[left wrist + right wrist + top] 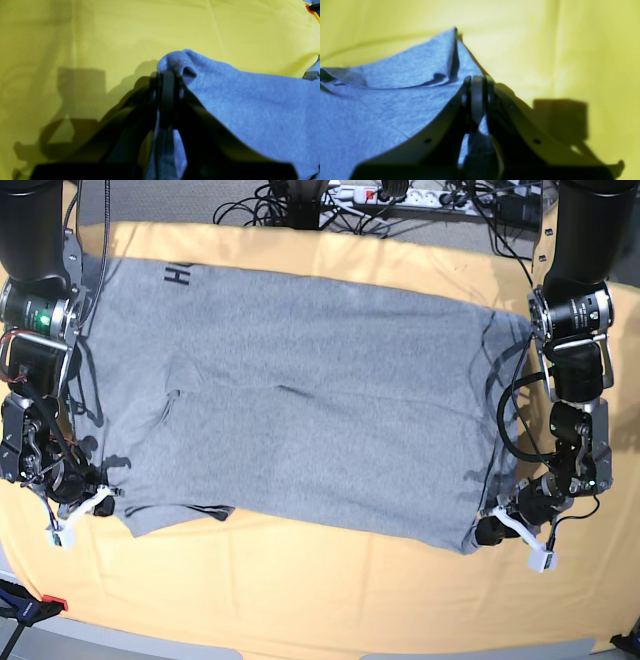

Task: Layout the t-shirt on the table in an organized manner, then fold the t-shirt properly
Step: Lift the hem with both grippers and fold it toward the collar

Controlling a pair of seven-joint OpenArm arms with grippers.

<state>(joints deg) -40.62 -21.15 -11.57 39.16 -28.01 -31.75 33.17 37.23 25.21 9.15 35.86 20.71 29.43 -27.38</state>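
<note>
Heather-grey cotton, the short-sleeved t-shirt (300, 410) lies spread wide across the large table draped in pale yellow-orange cloth (330, 600), black lettering showing near its far corner. The left gripper (167, 82) has its jaws pinched together on a bunched near corner of the fabric. The right gripper (477, 92) likewise clamps the opposite near corner, just above the cloth.
</note>
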